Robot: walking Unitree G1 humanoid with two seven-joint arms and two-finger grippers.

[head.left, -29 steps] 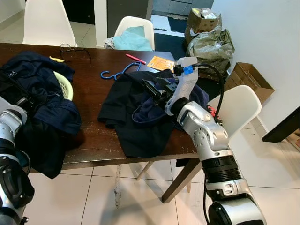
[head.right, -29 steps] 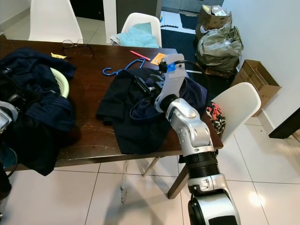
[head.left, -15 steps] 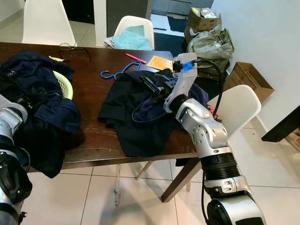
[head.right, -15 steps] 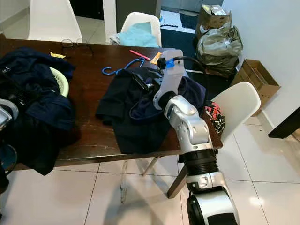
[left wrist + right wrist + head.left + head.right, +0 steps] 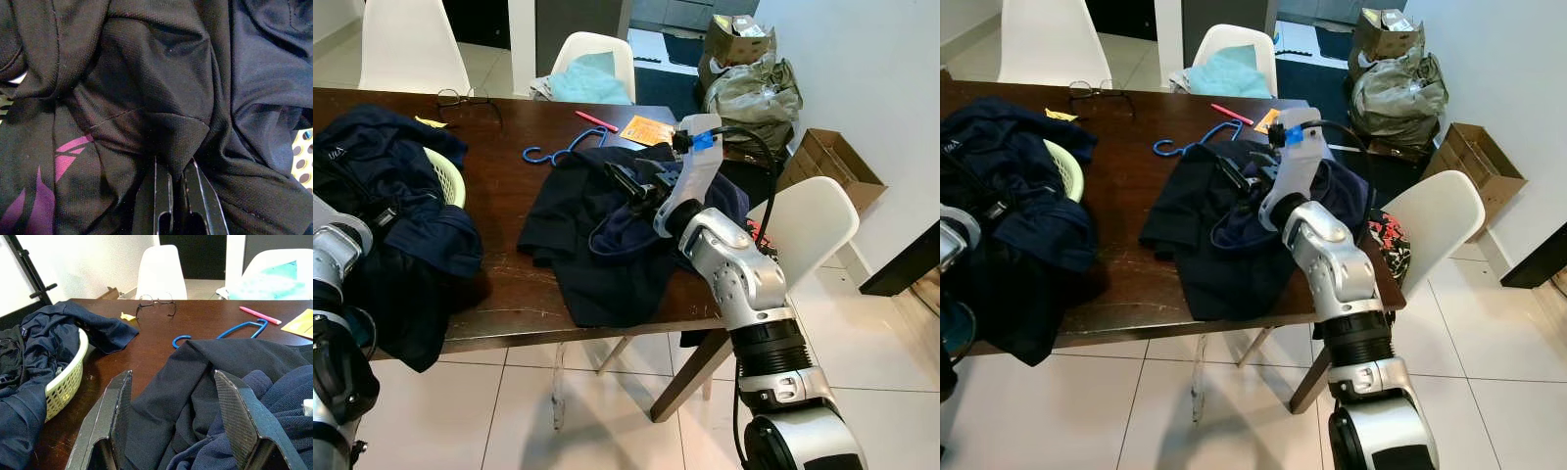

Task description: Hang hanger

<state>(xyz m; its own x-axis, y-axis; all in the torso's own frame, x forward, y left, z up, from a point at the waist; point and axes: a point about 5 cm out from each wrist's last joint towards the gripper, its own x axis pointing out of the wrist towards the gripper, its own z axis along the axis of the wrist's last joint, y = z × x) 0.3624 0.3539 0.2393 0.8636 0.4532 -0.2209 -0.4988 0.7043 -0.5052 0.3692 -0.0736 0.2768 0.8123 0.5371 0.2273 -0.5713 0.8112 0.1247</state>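
A blue hanger (image 5: 562, 152) lies flat on the dark wooden table (image 5: 509, 294), its near side tucked under a crumpled dark navy garment (image 5: 597, 255). My right gripper (image 5: 625, 182) hovers open just above that garment, a short way from the hanger (image 5: 230, 333); nothing is between its fingers (image 5: 115, 416). My left arm (image 5: 333, 255) reaches into a heap of dark clothes at the table's left end. In the left wrist view my left gripper (image 5: 173, 164) is shut on a fold of black cloth with a pink print.
A pale yellow laundry basket (image 5: 450, 176) sits under the left clothes heap. Glasses (image 5: 460, 98), a pink pen (image 5: 597, 121) and an orange card (image 5: 649, 130) lie at the far side. White chairs (image 5: 813, 220) stand right and behind; boxes and bags (image 5: 754, 93) sit by the wall.
My right gripper has edged slightly farther across the dark garment toward the hanger. The left arm has barely shifted.
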